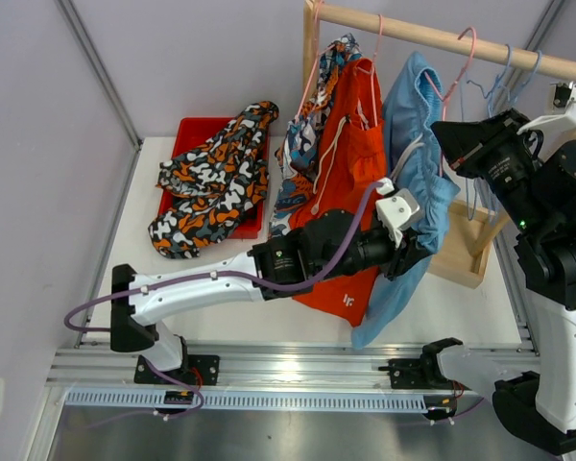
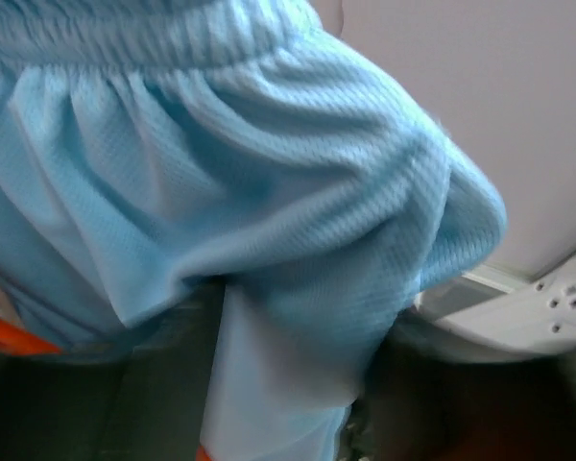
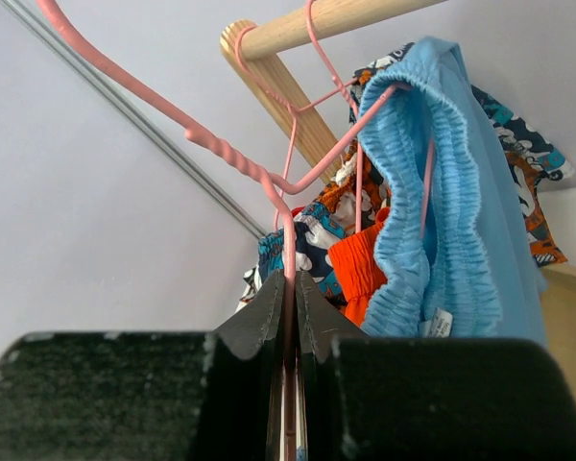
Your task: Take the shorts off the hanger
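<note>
The plain light blue mesh shorts (image 1: 422, 144) hang by their gathered waistband on a pink wire hanger (image 3: 269, 182) at the wooden rod (image 1: 413, 34), far right. The right gripper (image 3: 290, 288) is pinched tight on that hanger's wire. The left gripper (image 1: 408, 252) is buried in the blue fabric, so I cannot tell its grip. Bright orange shorts (image 1: 355, 144) hang just to the left.

We find little to read. Low on the bright orange shorts (image 1: 360, 144), below and left of the left gripper (image 1: 411, 257), sits a small white printed mark (image 1: 348, 301). It looks like two letters, but we cannot make them out. A small white sewn-in label (image 3: 440, 323) shows inside the waistband of the light blue shorts (image 3: 480, 192). It lies just right of the right gripper (image 3: 290, 288), which pinches the pink hanger (image 3: 235, 158), and its print is too small to read.
</note>
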`<move>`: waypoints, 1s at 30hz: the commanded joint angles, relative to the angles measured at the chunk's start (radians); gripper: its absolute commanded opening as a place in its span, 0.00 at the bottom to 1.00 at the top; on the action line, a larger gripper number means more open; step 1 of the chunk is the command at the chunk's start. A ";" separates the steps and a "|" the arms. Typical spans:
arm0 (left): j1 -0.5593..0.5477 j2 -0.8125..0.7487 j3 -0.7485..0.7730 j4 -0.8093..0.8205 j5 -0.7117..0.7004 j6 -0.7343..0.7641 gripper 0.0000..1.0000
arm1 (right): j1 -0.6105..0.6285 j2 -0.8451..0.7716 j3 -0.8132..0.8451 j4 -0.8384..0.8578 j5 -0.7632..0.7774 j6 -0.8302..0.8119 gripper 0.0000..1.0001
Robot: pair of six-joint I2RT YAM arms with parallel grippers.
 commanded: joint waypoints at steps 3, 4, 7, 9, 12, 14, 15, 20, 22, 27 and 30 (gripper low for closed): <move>-0.005 0.024 0.023 0.076 -0.022 0.007 0.05 | 0.004 -0.023 0.023 0.083 -0.004 0.001 0.00; -0.005 0.016 0.017 0.078 -0.019 -0.004 0.00 | 0.004 -0.020 0.027 0.080 0.001 -0.006 0.00; -0.018 -0.047 -0.093 0.122 -0.020 -0.013 0.00 | 0.004 -0.006 0.043 0.079 0.027 -0.025 0.00; -0.057 -0.090 -0.141 0.129 -0.055 -0.017 0.00 | 0.003 0.008 0.059 0.083 0.045 -0.036 0.00; -0.160 -0.171 -0.287 0.144 -0.141 -0.010 0.00 | 0.003 0.040 0.093 0.077 0.094 -0.073 0.00; -0.240 -0.215 -0.417 0.167 -0.166 -0.048 0.00 | 0.003 0.057 0.133 0.076 0.119 -0.093 0.00; -0.264 -0.223 -0.468 0.168 -0.174 -0.062 0.00 | 0.000 0.066 0.145 0.076 0.142 -0.116 0.00; -0.351 -0.242 -0.529 0.124 -0.267 -0.109 0.00 | 0.000 0.095 0.181 0.050 0.192 -0.148 0.00; -0.347 -0.249 -0.529 0.122 -0.315 -0.088 0.00 | 0.000 0.071 0.161 0.040 0.188 -0.128 0.00; -0.237 -0.208 -0.404 0.049 -0.338 -0.039 0.00 | 0.000 -0.064 0.011 -0.038 0.136 -0.046 0.00; -0.174 -0.176 -0.274 0.009 -0.342 -0.013 0.00 | 0.000 -0.139 -0.083 -0.098 0.097 -0.004 0.00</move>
